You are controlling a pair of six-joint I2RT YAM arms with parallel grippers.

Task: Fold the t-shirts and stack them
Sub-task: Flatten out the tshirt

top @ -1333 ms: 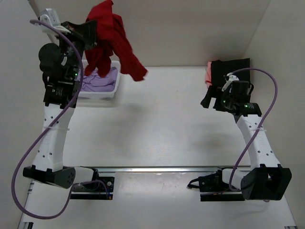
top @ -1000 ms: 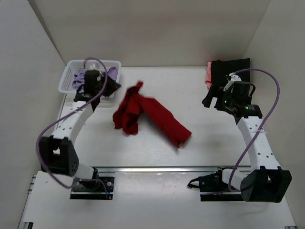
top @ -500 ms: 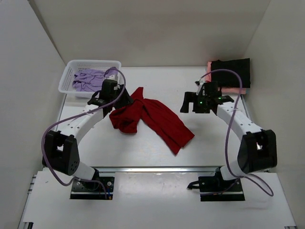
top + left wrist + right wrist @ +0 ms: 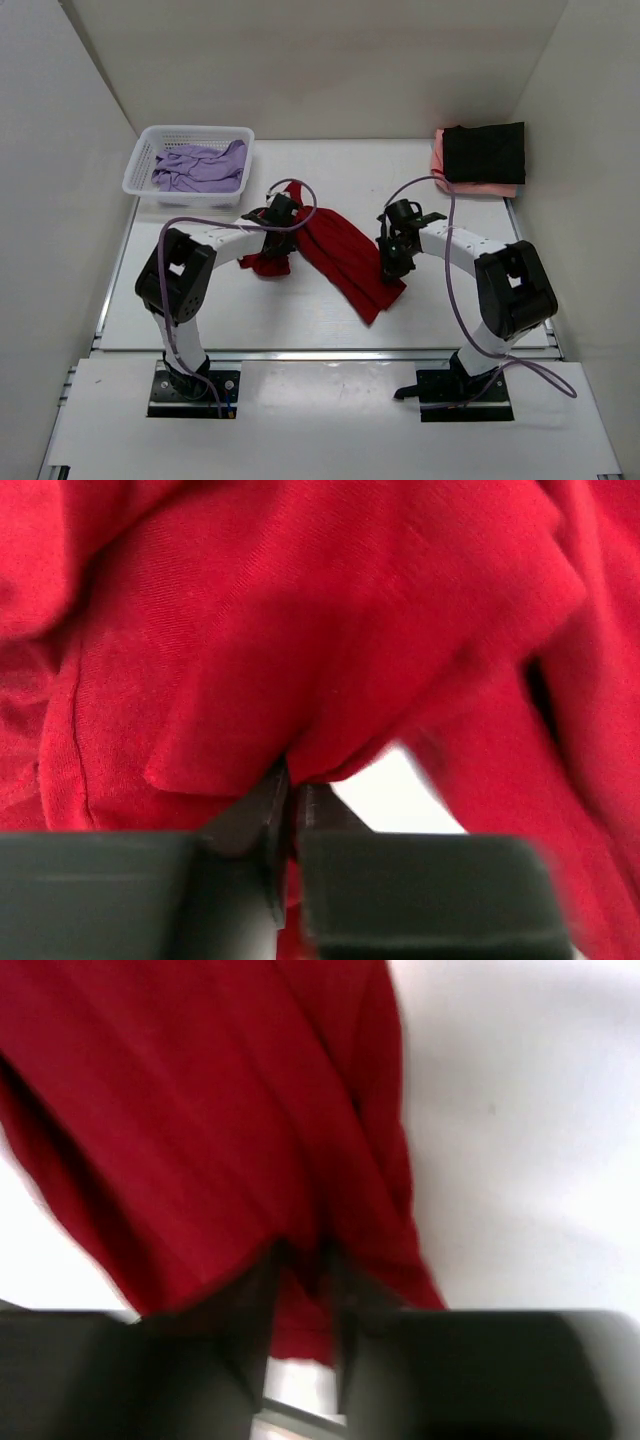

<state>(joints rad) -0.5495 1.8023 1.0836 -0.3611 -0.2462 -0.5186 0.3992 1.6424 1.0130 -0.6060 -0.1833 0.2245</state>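
A bright red t-shirt [image 4: 335,252] lies crumpled across the middle of the table. My left gripper [image 4: 283,216] is down at its upper left part. In the left wrist view the gripper [image 4: 292,780] is shut, with a fold of red t-shirt [image 4: 300,630] pinched between the fingertips. My right gripper [image 4: 392,262] sits on the shirt's right edge. The right wrist view is blurred, but the gripper [image 4: 305,1260] is shut on the red t-shirt [image 4: 200,1110]. A folded black t-shirt [image 4: 483,152] lies on a salmon pink one [image 4: 439,157] at the back right.
A white mesh basket [image 4: 137,172] stands at the back left and holds a crumpled lavender t-shirt [image 4: 200,166]. Walls close the table in on the left, back and right. Both arms' purple cables loop above the red shirt.
The red shirt dropped from high in the left gripper onto the table. Both arms then swung in and down to it, and both grippers closed on the cloth.
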